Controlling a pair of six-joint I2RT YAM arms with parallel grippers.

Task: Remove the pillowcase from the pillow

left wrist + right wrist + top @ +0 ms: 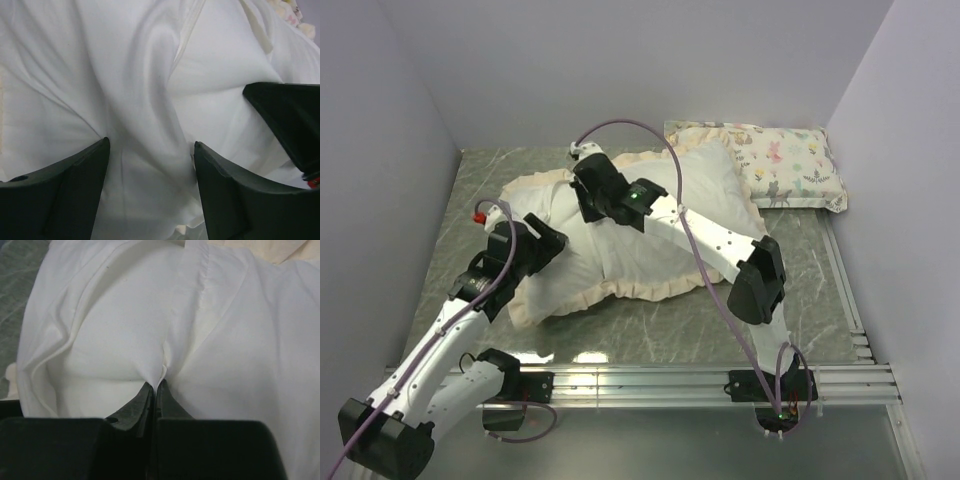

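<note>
Table: grey marbled table top (650, 320), both arms out over it.

Pillowcase (570, 285): large soft cover, white/cream side up, cream ruffled frill round its edge. It lies spread mid-table, left of centre, still joined to the pillow. No dark side on show.

Pillow (720, 185): big plump plain white rectangle, back-right end of the same heap. You can't tell how far it is out of the case.

Small animal-and-plant print pillow (780, 165): far right corner, just behind the white one.

R gripper (156, 382): reaches over the heap to its back-left part. Fingers are closed tight on a small pinch of white cloth beside a stitched hem, so prob. the case.

L gripper (150, 145): at the heap's left edge. Jaws stand apart w/ a ridge of white cloth filling the gap. You can't tell if it's clamped or only pressed into.
</note>
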